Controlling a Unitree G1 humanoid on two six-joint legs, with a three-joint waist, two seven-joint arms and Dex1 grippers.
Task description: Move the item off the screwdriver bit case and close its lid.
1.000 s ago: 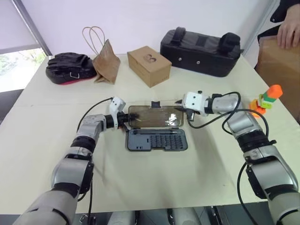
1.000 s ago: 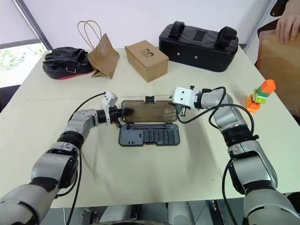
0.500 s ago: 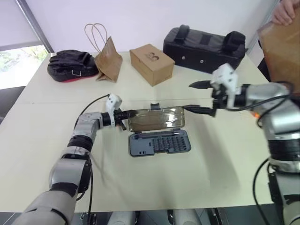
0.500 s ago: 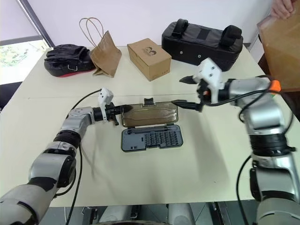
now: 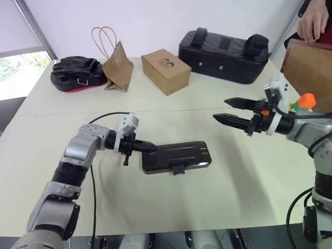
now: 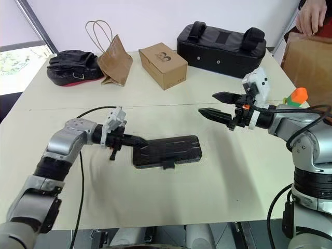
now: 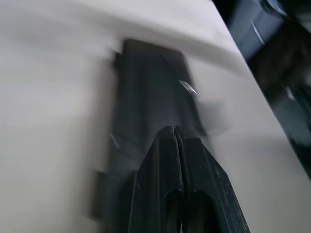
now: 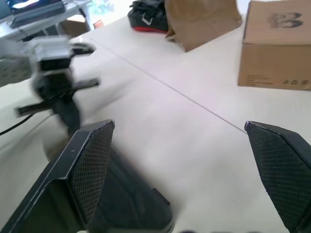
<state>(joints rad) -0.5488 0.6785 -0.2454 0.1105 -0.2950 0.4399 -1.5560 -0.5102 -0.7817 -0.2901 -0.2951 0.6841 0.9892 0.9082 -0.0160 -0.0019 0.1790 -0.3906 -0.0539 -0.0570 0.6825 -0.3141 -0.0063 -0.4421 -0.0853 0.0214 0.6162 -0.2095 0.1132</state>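
Case-wise, the screwdriver bit case (image 5: 175, 157) sits flat at the near middle of the table (image 5: 171, 207) with its lid (image 6: 167, 149) folded down over it, and there's bare tabletop on its near, left and right sides. Left gripper (image 5: 150, 147) has its fingers pinched together with nothing in them, tips right at the case's left edge, while the right gripper (image 5: 228, 111) hangs above the table off to the right with its fingers spread wide and empty. Farther right near the table's edge is the item (image 6: 294, 97), well apart from the case, and along the far edge from left to right sit a black pouch (image 5: 76, 74), a paper bag (image 5: 118, 67), a cardboard box (image 5: 165, 70) and a big black bag (image 5: 224, 49).
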